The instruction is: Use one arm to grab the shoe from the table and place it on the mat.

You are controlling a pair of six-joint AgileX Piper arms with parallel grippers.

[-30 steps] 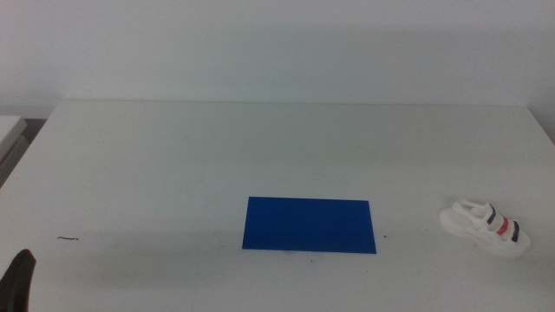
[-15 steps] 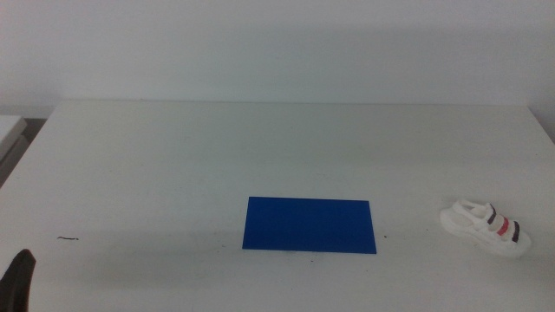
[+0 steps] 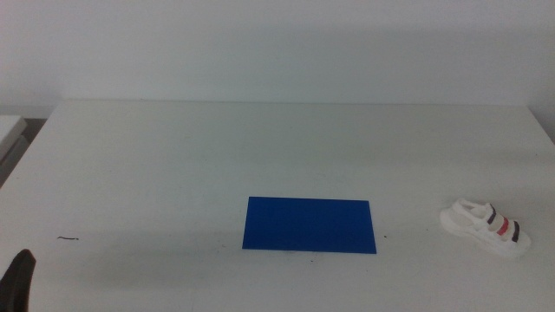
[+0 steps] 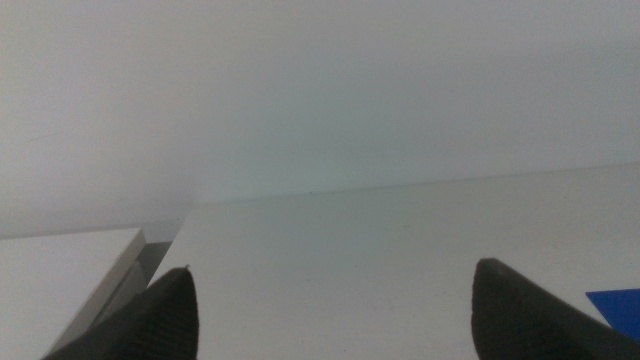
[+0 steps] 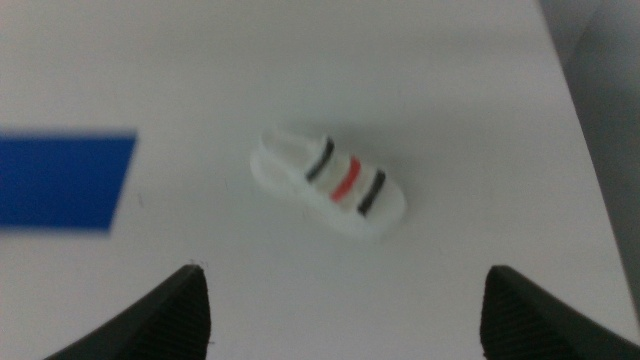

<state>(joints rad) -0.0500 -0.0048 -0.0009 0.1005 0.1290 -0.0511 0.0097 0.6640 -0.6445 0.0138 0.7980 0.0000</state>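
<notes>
While my right gripper is still short of the shoe with its jaws spread wide and nothing between them, the task is not yet begun: the shoe lies on the table at the lower right of the middle view, well apart from the mat at lower centre. My left gripper waits at the lower left corner of that view, jaws also wide and empty.

I judge the risks lie in the descent. The shoe lies at a slant to my jaws, so if I come down without turning the wrist, one jaw may land on the straps or the sole and push the shoe sideways rather than close around it. The shoe also sits near the table's right edge; a nudge that way could tip it off. Its open straps offer a poor grip; clamping across the thick sole looks safer. My wrist picture is blurred, so fine alignment is uncertain.
</notes>
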